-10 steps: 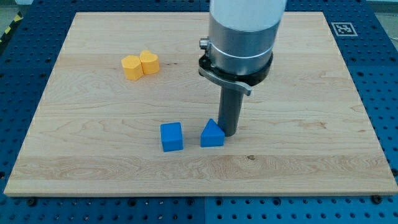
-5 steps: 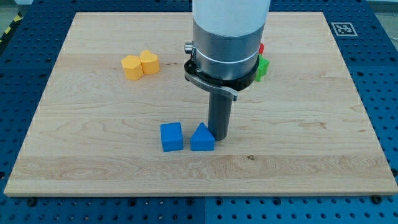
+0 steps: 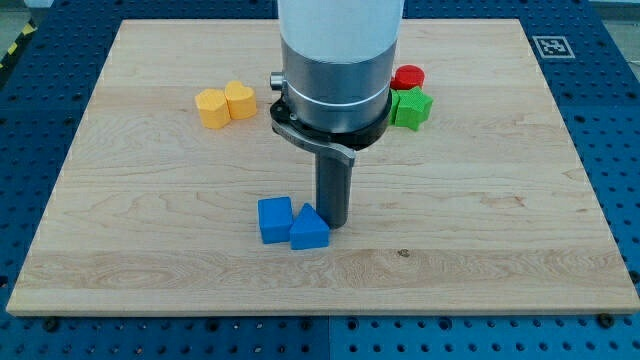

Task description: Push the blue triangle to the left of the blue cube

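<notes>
The blue cube (image 3: pixel 275 219) sits low on the wooden board, left of centre. The blue triangle (image 3: pixel 309 229) lies against the cube's right side, slightly lower in the view, and seems to touch it. My tip (image 3: pixel 333 224) stands just to the right of the triangle, touching or nearly touching its upper right side. The wide silver body of the arm hides the board's top centre.
A yellow hexagon-like block (image 3: pixel 211 107) and a yellow heart-shaped block (image 3: pixel 239 100) sit together at the upper left. A red cylinder (image 3: pixel 407 77) and a green star-shaped block (image 3: pixel 410 107) sit right of the arm. A marker tag (image 3: pixel 551 45) is at the top right corner.
My tip has moved left, pushing the blue triangle left until it meets the blue cube's right side. The arm's shift has uncovered the red and green blocks.
</notes>
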